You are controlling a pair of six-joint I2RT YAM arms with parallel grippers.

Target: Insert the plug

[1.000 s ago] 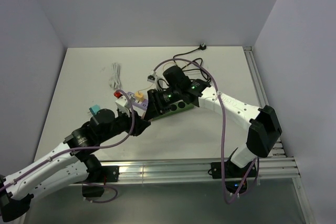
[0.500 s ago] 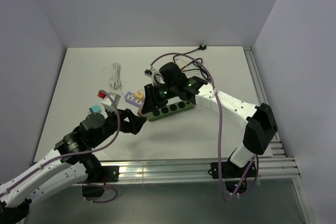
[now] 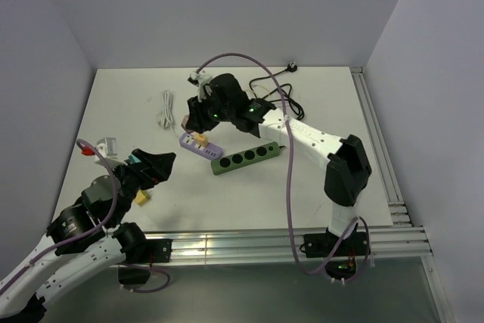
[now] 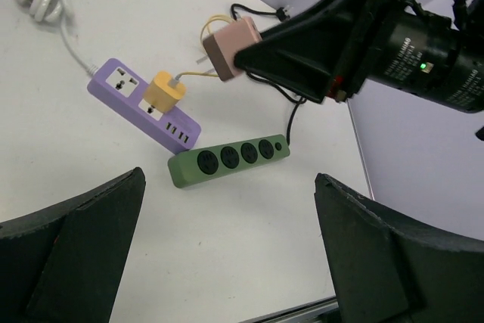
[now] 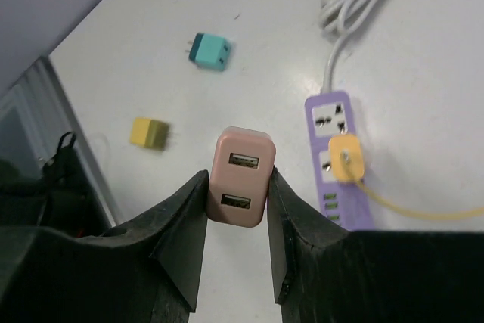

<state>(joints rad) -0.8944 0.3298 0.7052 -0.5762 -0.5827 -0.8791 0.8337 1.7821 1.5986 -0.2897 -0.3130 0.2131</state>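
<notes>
The right gripper (image 5: 237, 187) is pinching a pink plug adapter (image 4: 225, 52) between its two fingers, closed firmly on its flanks, with the adapter's two USB ports facing the wrist camera. It is hanging in the air above the table (image 3: 325, 104), not touching anything below. Its metal prongs are showing in the left wrist view, pointing away from the gripper.

Below and just beside it, a purple power strip (image 5: 333, 122) is lying flat. A yellow plug (image 5: 346, 158) is sitting in one of its sockets, trailing a yellow cable, and the socket next to that one is showing free. A green power strip (image 4: 227, 159) is lying just beyond the purple one, all its round sockets vacant.

The left gripper (image 3: 153, 166) is standing wide open, holding nothing, well back near its own base. A teal plug (image 5: 210, 51) and a small yellow block (image 5: 149, 132) are lying loose close to it.

By my reading, the pick-up is done and the insertion is not: the adapter is waiting to be lined up over a free socket, probably the purple strip's, and pressed home.
</notes>
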